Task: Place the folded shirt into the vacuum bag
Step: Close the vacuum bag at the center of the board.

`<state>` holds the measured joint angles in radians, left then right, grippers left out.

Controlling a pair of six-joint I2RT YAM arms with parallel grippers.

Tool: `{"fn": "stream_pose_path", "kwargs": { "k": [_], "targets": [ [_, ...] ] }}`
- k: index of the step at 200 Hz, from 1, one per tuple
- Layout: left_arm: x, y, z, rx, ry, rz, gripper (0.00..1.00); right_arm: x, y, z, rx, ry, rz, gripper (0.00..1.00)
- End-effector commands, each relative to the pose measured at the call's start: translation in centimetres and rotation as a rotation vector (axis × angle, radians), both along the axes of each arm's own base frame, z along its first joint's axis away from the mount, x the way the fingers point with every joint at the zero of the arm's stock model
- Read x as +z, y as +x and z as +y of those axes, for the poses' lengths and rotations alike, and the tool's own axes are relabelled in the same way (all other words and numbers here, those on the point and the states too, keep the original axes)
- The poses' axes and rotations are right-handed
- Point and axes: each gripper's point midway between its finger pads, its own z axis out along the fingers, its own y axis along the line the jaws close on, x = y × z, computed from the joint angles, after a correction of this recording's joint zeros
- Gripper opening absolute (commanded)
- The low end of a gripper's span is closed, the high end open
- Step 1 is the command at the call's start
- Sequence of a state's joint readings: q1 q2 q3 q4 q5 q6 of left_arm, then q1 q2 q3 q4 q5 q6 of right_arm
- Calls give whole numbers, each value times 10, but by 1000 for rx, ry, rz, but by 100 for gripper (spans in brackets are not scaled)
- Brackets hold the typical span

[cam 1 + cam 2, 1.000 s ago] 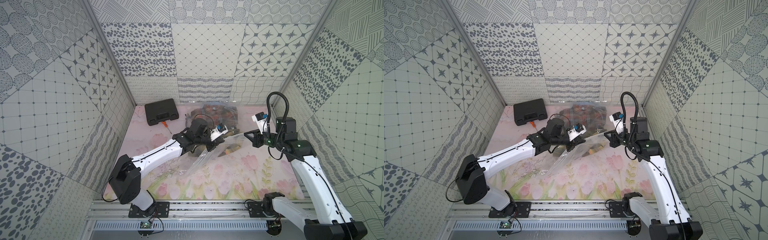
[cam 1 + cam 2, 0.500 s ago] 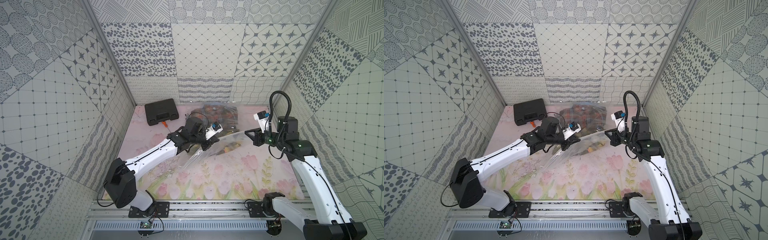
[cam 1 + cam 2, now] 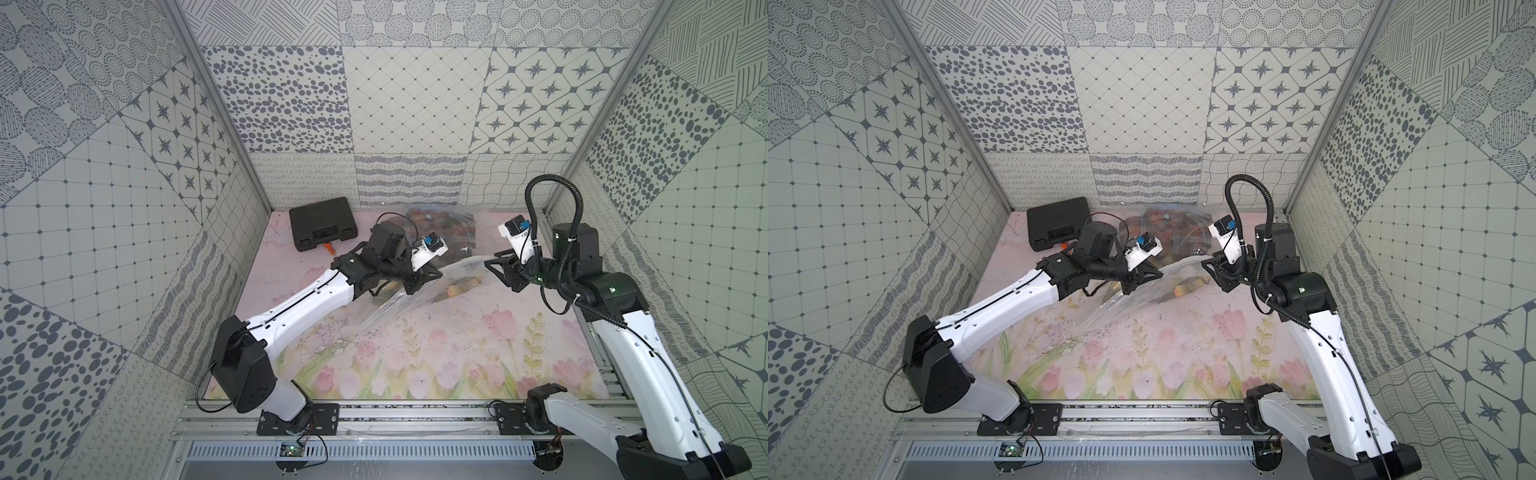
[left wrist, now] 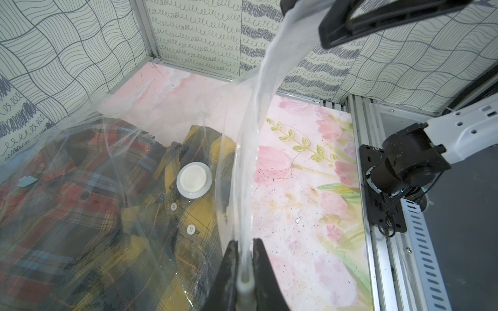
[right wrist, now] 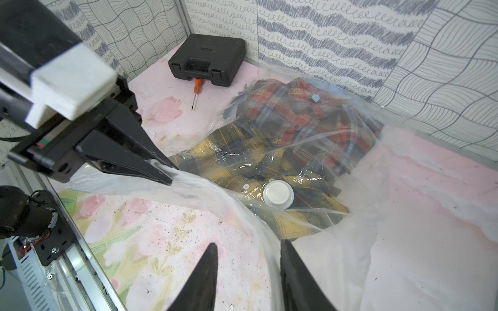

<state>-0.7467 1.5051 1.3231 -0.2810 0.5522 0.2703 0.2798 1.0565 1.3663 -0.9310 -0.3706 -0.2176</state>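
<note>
The vacuum bag [image 5: 215,194] is clear, crinkly plastic spread over the back of the mat, with a round white valve cap [image 5: 278,194] [image 4: 193,180]. A yellow plaid folded shirt [image 5: 229,161] [image 4: 199,215] and a red plaid one [image 5: 310,115] lie under its film. My left gripper [image 4: 244,242] [image 3: 428,276] is shut on the bag's edge and holds it up off the mat. My right gripper [image 5: 249,243] [image 3: 494,270] stands open facing it. The bag's edge runs loose between its fingers, close against one of them. Both grippers hang above the mat in both top views.
A black plastic case [image 3: 322,228] [image 5: 207,62] sits at the back left with an orange screwdriver [image 5: 197,86] lying in front of it. Patterned walls close the back and both sides. A metal rail [image 3: 395,415] carrying both arm bases runs along the front.
The right gripper has opened and let go of the bag's edge. The left gripper stays shut on the edge and has shifted slightly toward the back left.
</note>
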Motion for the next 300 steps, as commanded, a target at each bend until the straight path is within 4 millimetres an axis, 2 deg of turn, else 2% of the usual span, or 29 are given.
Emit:
{"fn": "stream_pose_path", "kwargs": {
  "k": [1,30,65,94,120,170,184,206,217,253,271,282,300],
  "targets": [
    [31,-18,-8,-123,-87,-55,0,8,-4,5,63,-127,-44,51],
    [32,-22,-9,-152,-97,-60,0,7,1,13,114,-268,-62,60],
    [24,-27,-10,-169,-96,-52,0,11,12,31,190,-296,-69,65],
    [21,-25,-9,-154,-91,-58,0,-12,16,45,251,-313,14,66],
    [21,-25,-7,-149,-87,-68,0,-26,8,55,307,-273,65,65],
    [20,-25,-6,-148,-86,-77,0,-43,-5,56,336,-260,123,62],
    [18,-25,-6,-146,-82,-76,0,-40,-7,57,344,-240,121,62],
    [13,-21,-5,-130,-61,-77,0,-27,-23,67,407,-165,123,62],
    [13,-20,-4,-121,-59,-79,0,-28,-28,68,418,-155,134,62],
    [23,-23,-5,-126,-92,-84,0,-50,-22,57,374,-229,160,62],
    [22,-23,-5,-126,-92,-80,0,-54,-17,57,356,-236,165,61],
    [22,-23,-6,-127,-92,-74,0,-53,-12,56,340,-240,156,57],
    [19,-23,-6,-129,-87,-67,0,-48,-6,56,314,-239,140,46]
  ]
}}
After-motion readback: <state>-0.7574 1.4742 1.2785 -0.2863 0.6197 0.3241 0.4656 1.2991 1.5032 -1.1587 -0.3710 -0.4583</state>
